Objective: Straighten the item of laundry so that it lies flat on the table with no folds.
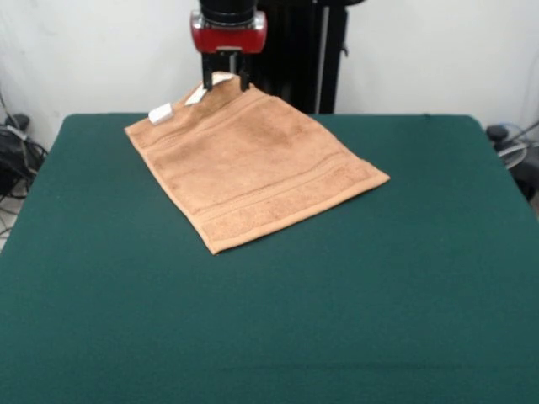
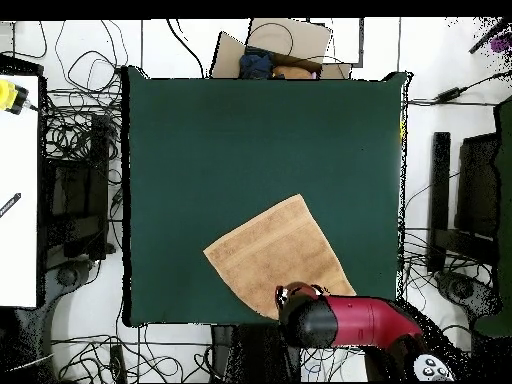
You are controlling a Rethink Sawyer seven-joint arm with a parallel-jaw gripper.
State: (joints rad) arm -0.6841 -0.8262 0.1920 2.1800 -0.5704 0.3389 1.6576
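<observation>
The tan-orange towel lies spread on the far half of the dark green table, turned at an angle, with border bands across it. Its far corner rises off the table into my gripper, which is open at the table's far edge. A white label sits at the towel's far left corner, and a white loop shows beside the gripper. In the overhead view the towel lies near the table's bottom edge, with its bottom corner hidden under my red arm head.
The black robot pedestal stands behind the table's far edge. Tangled cables lie on the floor round the table. A cardboard box sits beyond the top edge in the overhead view. A white bench stands at the left.
</observation>
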